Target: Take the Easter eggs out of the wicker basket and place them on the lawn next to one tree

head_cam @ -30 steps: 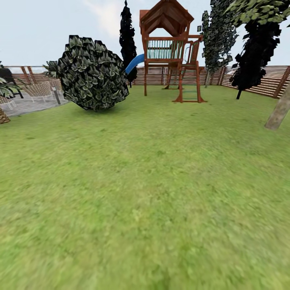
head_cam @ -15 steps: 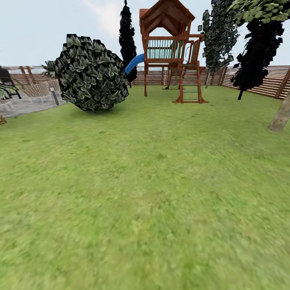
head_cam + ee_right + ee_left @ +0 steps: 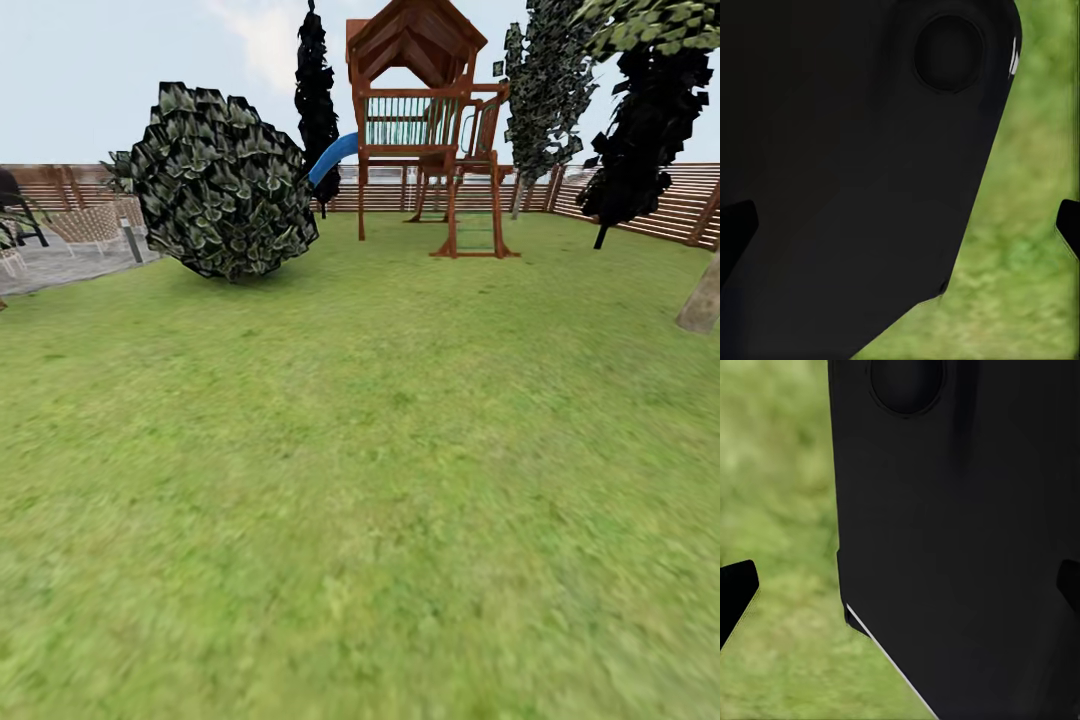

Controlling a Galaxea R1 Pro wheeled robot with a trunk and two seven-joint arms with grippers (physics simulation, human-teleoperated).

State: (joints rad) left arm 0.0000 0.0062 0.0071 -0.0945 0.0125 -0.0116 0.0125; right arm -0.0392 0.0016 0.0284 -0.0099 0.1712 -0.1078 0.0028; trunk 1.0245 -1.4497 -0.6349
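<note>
The lawn (image 3: 360, 480) is spreading wide and bare from near to far. A round bush (image 3: 225, 180) is sitting far left, a wooden playset (image 3: 425, 120) far centre, and the tree's pale trunk (image 3: 700, 305) is leaning at the right edge. Both wrist views show dark fingertips (image 3: 735, 592) (image 3: 735, 229) standing wide apart, gripping nothing.

No readable text or labels anywhere.

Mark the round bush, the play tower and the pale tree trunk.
round bush (image 3: 222, 180), head view, middle of its foliage
play tower (image 3: 415, 45), head view, its roof
pale tree trunk (image 3: 702, 308), head view, base at the right edge
</note>
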